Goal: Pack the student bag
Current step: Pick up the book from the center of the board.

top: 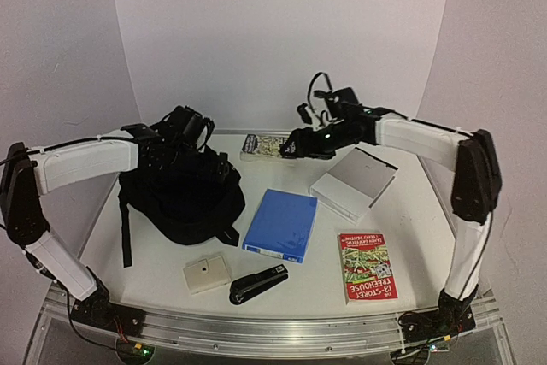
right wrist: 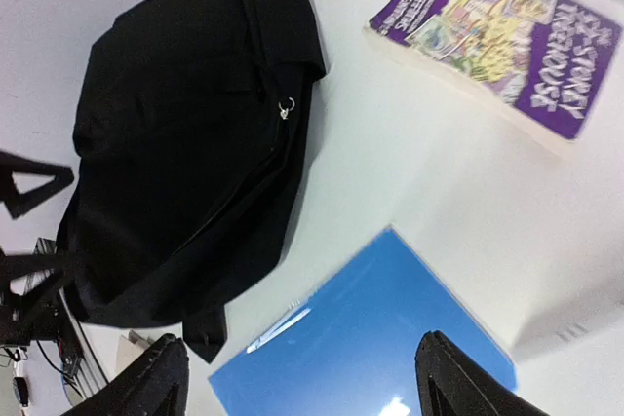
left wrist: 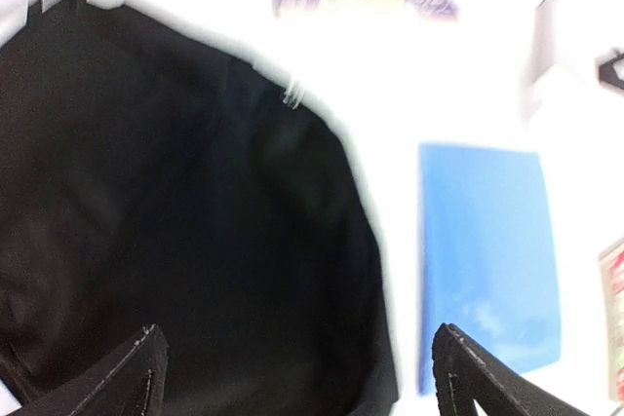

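The student bag (top: 179,198) lies on the white worktop (top: 410,211) at about 9 o'clock from its middle, the biggest thing there; it is black soft fabric, slumped into a low rumpled heap rather than standing; a long black strap (top: 126,228) trails off its left side toward 6 o'clock, and a short strap end (top: 229,235) pokes out at its 4 o'clock corner; in the right wrist view a small metal ring (right wrist: 285,109) shows on a seam running down the fabric, and whether the bag's mouth is unzipped cannot be told; the left claw (left wrist: 297,377) hangs over the bag's 12 o'clock end, fingers spread wide with nothing between them, though the left wrist view is blurred; the right claw (right wrist: 302,382) hovers at roughly 12 o'clock of the worktop, its fingers also wide apart and gripping nothing, looking down on the bag and a blue folder (top: 280,224); that folder lies flat just beside the bag at its 3 o'clock; a purple book (top: 263,146) lies at 12 o'clock near the back edge; a white box (top: 353,181) sits at 2 o'clock; a red book (top: 366,264) lies at 4 o'clock; a black stapler (top: 258,284) and a small beige box (top: 206,273) sit near each other at 6 o'clock, close to the bag's near edge but apart from it.
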Controlling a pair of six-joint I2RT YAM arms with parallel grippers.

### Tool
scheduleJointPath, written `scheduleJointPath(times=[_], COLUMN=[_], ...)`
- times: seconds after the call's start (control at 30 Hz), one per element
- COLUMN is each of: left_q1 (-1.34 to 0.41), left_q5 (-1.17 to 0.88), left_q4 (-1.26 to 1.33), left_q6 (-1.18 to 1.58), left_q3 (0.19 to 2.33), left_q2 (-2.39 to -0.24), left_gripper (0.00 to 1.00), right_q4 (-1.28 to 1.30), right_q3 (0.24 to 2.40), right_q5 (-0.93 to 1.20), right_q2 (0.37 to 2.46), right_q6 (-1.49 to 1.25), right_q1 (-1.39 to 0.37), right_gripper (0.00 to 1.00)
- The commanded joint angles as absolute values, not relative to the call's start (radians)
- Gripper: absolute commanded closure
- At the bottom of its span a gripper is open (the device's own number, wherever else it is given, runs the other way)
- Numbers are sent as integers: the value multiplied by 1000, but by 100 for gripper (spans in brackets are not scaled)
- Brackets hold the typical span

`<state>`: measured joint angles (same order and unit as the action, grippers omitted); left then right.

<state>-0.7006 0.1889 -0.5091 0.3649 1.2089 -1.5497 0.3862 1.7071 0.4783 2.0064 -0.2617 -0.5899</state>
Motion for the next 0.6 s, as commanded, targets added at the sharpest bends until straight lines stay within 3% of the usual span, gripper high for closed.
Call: scheduleJointPath(times=[0.0,0.3,0.57], left_q1=[-706,-738,-772], left_q5=[93,-104,-205], left_q4=[-437,-389,-360], left_q6=[322,287,285], left_q3=[1388,1659,1854], left_q2=[-1610,-1937,-2180], left_gripper=[1,0,3], right_q4=[404,401,394], right_q3=[1529,1270,1254], right_q5=[463,550,529], right_q2=[1786,1719,1855], right_q6=[-214,-267,-276], right_q1=[-451,-149,-78], right_gripper=[18,28,35])
